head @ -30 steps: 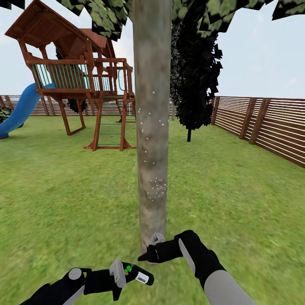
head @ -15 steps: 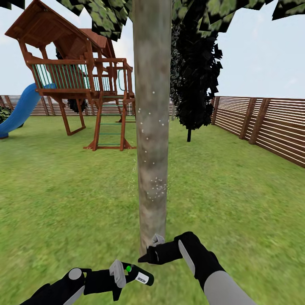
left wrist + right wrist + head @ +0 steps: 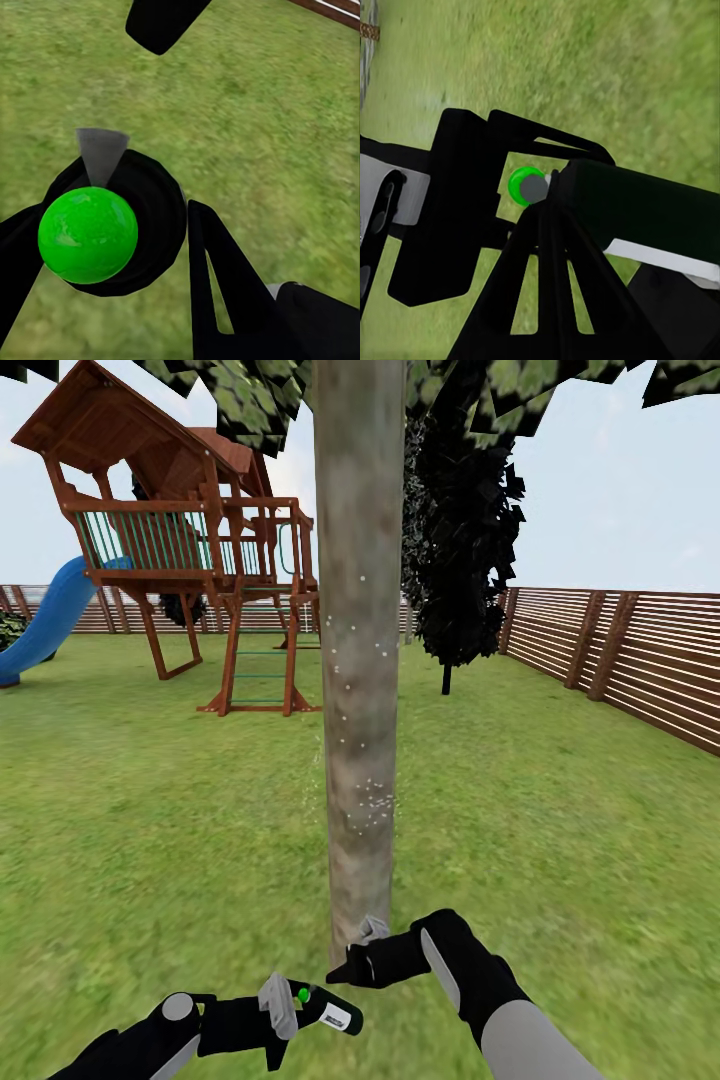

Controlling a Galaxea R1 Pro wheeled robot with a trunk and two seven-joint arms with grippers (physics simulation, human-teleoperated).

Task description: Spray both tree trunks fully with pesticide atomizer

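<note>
Left gripper [image 3: 300, 1010] is clamped on the pesticide atomizer [image 3: 330, 1010]; right gripper [image 3: 350, 963] is closed and empty. White pesticide [image 3: 370, 797] specks dot the tree trunk [image 3: 358, 660].

Back garden of a home, outdoors, daylight, pale blue sky. Green grass lawn [image 3: 150, 830] underfoot all round. Brown fence [image 3: 620, 650] of horizontal wooden slats closes off the far and right sides. Wooden play tower [image 3: 180, 530] with a roof, ladder and blue slide [image 3: 45, 620] stands on the lawn. Thick grey-brown tree trunk [image 3: 358, 610] close in front; a dark tree [image 3: 460, 540] behind.
</note>
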